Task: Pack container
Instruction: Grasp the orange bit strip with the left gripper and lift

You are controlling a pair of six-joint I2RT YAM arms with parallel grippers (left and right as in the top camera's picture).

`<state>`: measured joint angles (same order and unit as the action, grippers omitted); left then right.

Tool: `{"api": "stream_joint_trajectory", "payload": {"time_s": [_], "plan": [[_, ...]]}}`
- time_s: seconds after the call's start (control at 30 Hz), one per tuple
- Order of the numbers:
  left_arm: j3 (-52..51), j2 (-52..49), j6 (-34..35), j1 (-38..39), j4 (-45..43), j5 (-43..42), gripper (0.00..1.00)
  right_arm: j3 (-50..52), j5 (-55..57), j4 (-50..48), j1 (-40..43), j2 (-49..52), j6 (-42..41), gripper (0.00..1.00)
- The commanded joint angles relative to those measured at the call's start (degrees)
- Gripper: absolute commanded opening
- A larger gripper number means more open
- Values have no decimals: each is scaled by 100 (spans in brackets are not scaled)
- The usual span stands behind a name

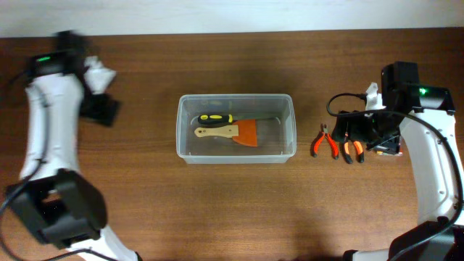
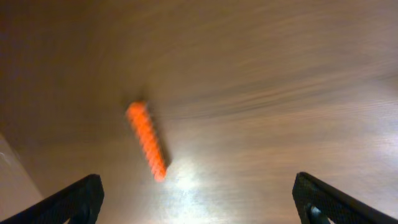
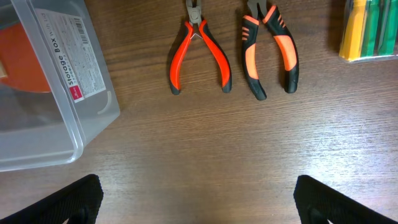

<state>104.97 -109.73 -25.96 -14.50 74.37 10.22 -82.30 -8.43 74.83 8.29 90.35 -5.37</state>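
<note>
The clear plastic container [image 1: 236, 97] sits mid-table. It holds a scraper [image 1: 233, 132] with an orange blade and a wooden handle, and a yellow-and-black screwdriver [image 1: 215, 118]. Its corner shows in the right wrist view [image 3: 93, 115]. My right gripper [image 3: 199, 202] is open and empty above bare table. It is near red pliers [image 3: 199, 56] and orange-and-black pliers [image 3: 270, 53], which lie right of the container. My left gripper [image 2: 199, 202] is open and empty at the far left [image 1: 101, 109], above a blurred orange ribbed piece [image 2: 147, 140].
A small clear case of yellow and green screwdrivers [image 3: 370, 31] lies right of the pliers, partly under my right arm in the overhead view. Both pliers show overhead [image 1: 323, 141] [image 1: 352, 147]. The left wrist view is motion-blurred.
</note>
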Motion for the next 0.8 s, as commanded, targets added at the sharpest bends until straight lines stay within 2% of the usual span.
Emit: {"api": "stream_joint_trajectory", "payload": {"time_s": [0.0, 0.07, 0.17, 0.23, 0.33, 0.5, 0.67, 0.7, 0.77], "plan": [[-208, 9, 227, -879, -229, -691, 99, -96, 74, -4, 46, 13, -2, 99], [-247, -37, 85, -1274, -382, -1174, 99, -96, 74, -4, 46, 13, -2, 99], [-262, -192, -529, -1648, -597, -1786, 96, -96, 74, -2, 46, 13, -2, 99], [-262, -385, -758, -1716, -728, -1676, 94, -96, 74, -4, 46, 13, -2, 99], [-262, -752, -754, -1716, -824, -1220, 92, -96, 74, -2, 46, 13, -2, 99], [-262, -1425, -752, -1700, -962, -1202, 89, -96, 74, 2, 46, 13, -2, 99], [-262, -1869, -660, -1690, -992, -717, 89, -96, 76, 44, 46, 13, 0, 99], [-262, -1906, -656, -1690, -1025, -726, 85, -96, 76, 44, 46, 13, 0, 99], [-262, -1980, -643, -1690, -1097, -732, 83, -96, 76, 44, 46, 13, 0, 99]]}}
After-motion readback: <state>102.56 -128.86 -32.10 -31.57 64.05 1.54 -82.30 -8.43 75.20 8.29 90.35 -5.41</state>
